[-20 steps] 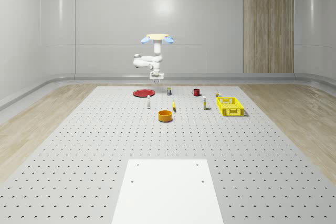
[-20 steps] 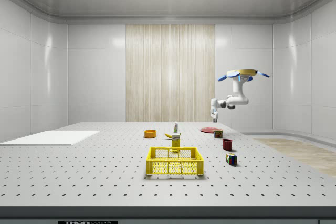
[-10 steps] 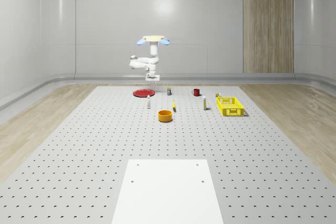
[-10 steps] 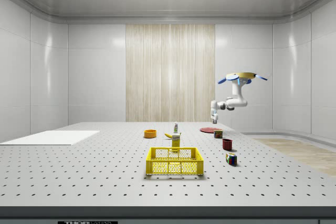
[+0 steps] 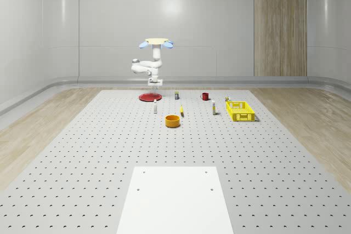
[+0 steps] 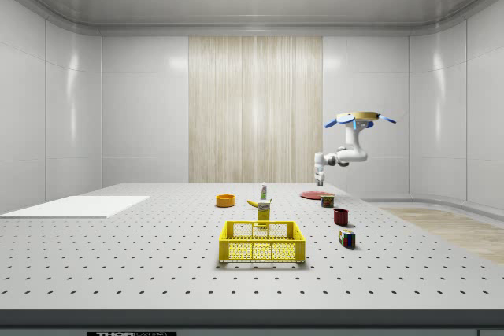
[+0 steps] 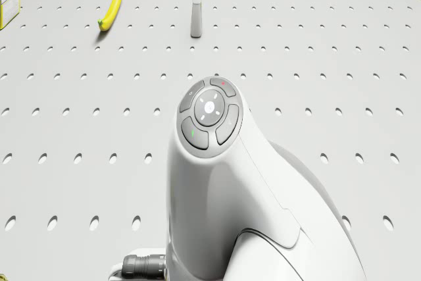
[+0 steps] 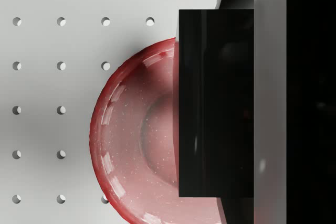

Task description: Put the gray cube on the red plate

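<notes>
My drone (image 5: 156,42) has slid toward the whole-scene view's left since a second ago. Now it hovers over the plate (image 5: 149,97) at the far end of the table (image 5: 98,152). My gripper (image 5: 155,83) hangs just above the plate. The dark block in my wrist view looks like the cube (image 8: 215,103), pinched in my gripper. Next comes going down and letting go.

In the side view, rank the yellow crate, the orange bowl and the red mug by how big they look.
1. Crate, by far the largest.
2. Bowl.
3. Mug, close to the bowl; the bowl sits farther back, so this order is unsure.
</notes>
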Controlling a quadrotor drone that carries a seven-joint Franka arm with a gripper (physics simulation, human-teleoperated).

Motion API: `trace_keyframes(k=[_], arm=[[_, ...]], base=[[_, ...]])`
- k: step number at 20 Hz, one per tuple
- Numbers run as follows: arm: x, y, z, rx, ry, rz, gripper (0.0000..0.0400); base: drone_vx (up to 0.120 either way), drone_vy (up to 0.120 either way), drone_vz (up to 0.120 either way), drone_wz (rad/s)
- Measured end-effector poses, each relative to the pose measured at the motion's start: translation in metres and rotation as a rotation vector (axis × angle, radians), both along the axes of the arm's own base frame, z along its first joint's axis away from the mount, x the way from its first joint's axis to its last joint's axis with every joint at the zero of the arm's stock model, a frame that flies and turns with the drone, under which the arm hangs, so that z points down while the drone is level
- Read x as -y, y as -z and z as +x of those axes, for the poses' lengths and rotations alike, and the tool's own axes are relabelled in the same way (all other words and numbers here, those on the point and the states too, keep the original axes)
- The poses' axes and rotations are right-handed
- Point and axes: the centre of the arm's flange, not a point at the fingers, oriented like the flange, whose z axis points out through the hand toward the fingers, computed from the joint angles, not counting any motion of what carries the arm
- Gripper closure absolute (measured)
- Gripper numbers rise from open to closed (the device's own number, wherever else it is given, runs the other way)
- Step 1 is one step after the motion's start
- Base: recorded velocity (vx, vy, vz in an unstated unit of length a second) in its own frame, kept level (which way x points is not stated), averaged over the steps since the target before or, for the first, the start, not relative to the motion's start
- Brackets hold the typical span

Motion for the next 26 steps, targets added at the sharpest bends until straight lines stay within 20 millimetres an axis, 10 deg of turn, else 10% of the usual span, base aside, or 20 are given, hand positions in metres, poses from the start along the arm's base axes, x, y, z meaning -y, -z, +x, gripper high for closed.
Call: trace_keyframes(k=[9, 26], arm=[[0.000, 0.000, 0.000, 0.000, 0.000, 0.000, 0.0149], [0.000, -0.053, 0.000, 0.000, 0.000, 0.000, 0.0150]], base=[[0.000, -0.116, 0.000, 0.000], [0.000, 0.000, 0.000, 0.000]])
